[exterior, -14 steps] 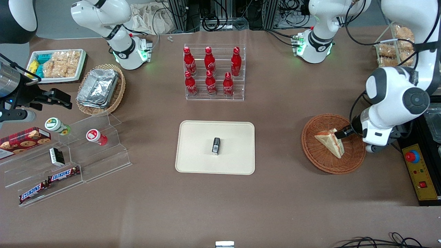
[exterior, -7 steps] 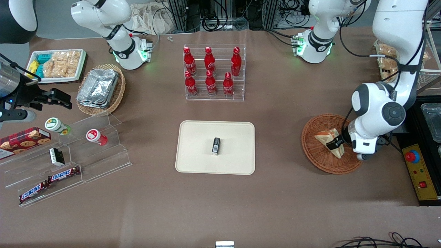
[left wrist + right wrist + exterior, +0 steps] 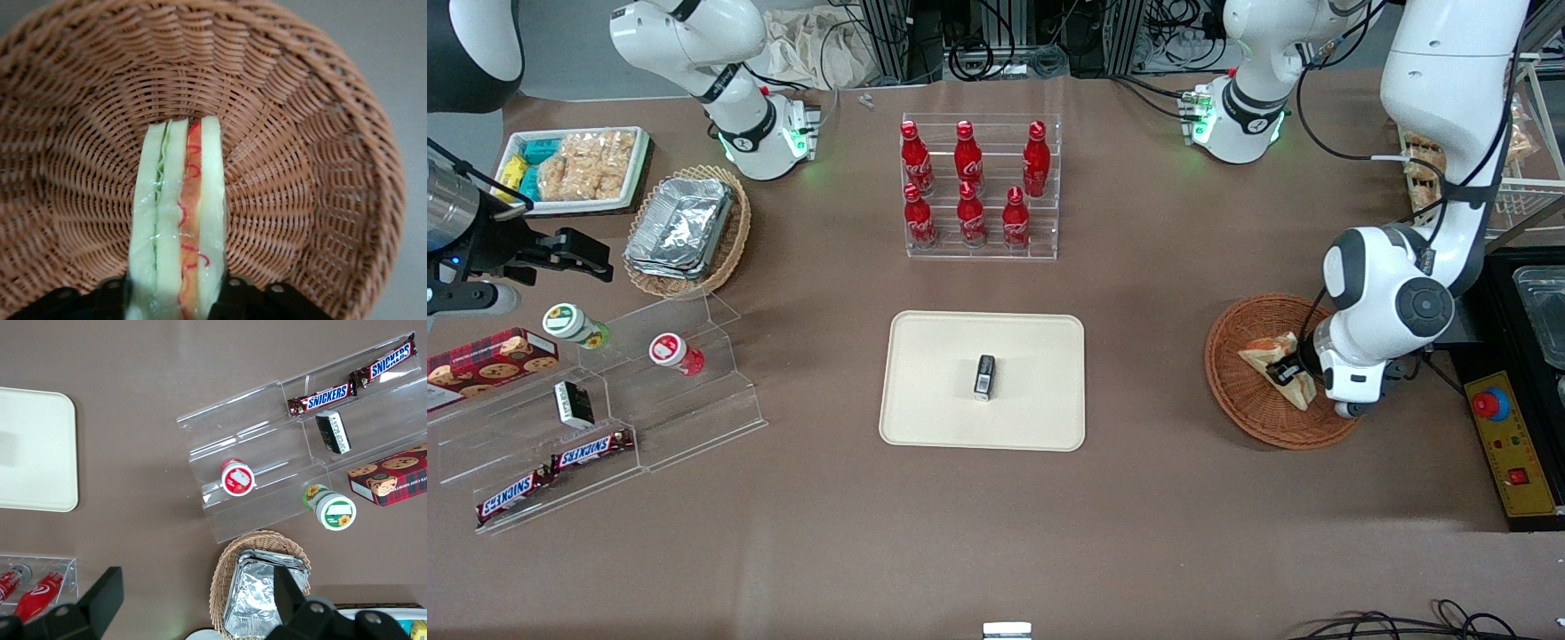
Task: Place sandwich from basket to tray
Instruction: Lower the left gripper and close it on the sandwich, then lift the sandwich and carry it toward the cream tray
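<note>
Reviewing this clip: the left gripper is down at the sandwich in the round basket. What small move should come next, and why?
Probably close the fingers on the sandwich. The gripper sits low in the basket with a finger on each bread face, and the wedge still rests on the wicker. Lifting toward the tray should wait for a firm pinch.

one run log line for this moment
phase: grasp | gripper: around sandwich, fingers either side | sandwich: in basket | tray: small black object on it

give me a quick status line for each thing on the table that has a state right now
sandwich: lying in the basket, end effector fingers on either side
basket: holds only the sandwich
tray: holds a small black object, no sandwich yet
end effector: down in the basket, straddling the sandwich
foil containers: stacked in the oval basket
</note>
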Action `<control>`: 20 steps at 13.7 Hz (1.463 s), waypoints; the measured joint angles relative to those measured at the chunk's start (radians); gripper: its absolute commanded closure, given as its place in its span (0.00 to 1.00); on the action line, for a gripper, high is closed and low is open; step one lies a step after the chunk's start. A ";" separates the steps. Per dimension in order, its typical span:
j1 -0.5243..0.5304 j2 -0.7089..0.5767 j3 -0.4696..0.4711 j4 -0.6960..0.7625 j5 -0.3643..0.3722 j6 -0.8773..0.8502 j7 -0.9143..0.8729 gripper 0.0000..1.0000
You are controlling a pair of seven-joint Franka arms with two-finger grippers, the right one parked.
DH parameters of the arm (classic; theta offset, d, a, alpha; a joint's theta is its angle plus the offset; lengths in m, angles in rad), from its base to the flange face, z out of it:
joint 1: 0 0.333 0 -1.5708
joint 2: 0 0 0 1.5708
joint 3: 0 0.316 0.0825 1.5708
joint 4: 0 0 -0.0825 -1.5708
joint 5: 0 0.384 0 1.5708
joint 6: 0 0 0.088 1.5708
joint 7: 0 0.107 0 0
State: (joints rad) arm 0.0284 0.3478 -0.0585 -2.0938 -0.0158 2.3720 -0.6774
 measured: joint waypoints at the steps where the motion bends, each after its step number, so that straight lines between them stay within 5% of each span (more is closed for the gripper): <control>1: 0.000 -0.030 -0.001 0.027 0.000 -0.082 0.008 1.00; 5: -0.002 -0.164 -0.062 0.205 -0.001 -0.464 0.026 1.00; 8: -0.011 -0.181 -0.193 0.302 -0.004 -0.565 0.026 1.00; 13: -0.042 -0.105 -0.429 0.313 -0.003 -0.409 0.026 1.00; 20: -0.201 0.204 -0.443 0.311 0.187 -0.079 0.025 0.96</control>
State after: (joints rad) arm -0.1726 0.5521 -0.5010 -1.7832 0.1711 2.2926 -0.6521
